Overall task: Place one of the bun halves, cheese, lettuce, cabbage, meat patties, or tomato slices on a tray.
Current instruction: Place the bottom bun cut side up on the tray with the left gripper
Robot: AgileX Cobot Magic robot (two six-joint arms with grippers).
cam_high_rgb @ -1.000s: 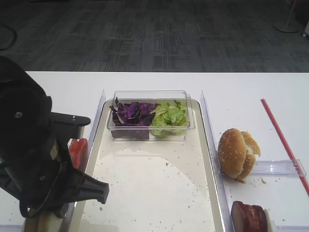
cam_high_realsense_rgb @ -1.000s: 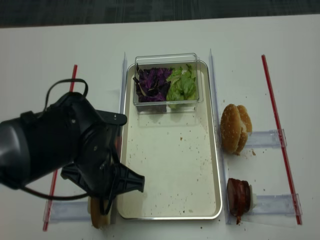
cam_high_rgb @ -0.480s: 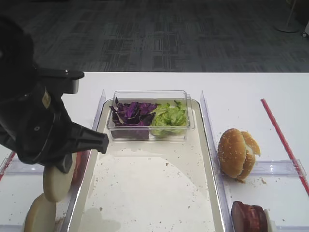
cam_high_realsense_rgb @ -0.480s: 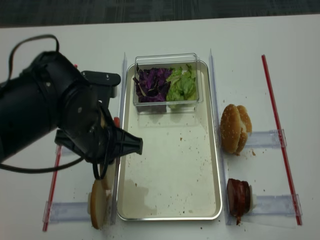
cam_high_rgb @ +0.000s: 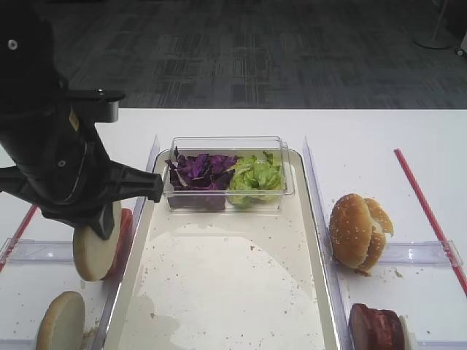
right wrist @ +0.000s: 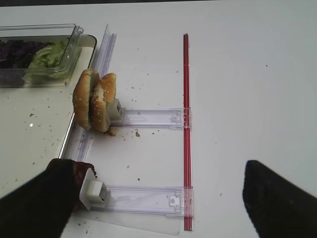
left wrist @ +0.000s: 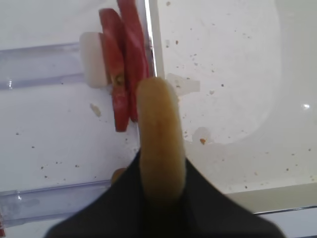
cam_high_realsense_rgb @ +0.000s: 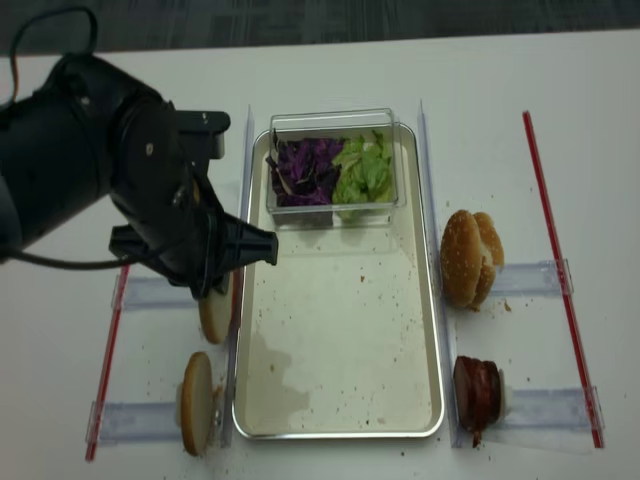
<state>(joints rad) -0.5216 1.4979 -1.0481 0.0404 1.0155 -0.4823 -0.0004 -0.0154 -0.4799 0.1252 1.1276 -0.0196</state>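
My left gripper is shut on a bun half, held on edge above the left rim of the tray. From above, that bun half hangs under the left gripper, just left of the tray. Tomato slices stand in a rack beside it. Another bun half rests in the front-left rack. My right gripper is open over the table, near the meat patties. Cabbage and lettuce fill a clear box. No cheese is in view.
The clear plastic box stands at the tray's far end. Sesame buns lean in a clear rack right of the tray. Red strips run along the table's sides. Crumbs dot the tray floor.
My left arm has risen from the front-left rack with a bun half and carried it back along the tray's left rim. One bun half stays in that rack.
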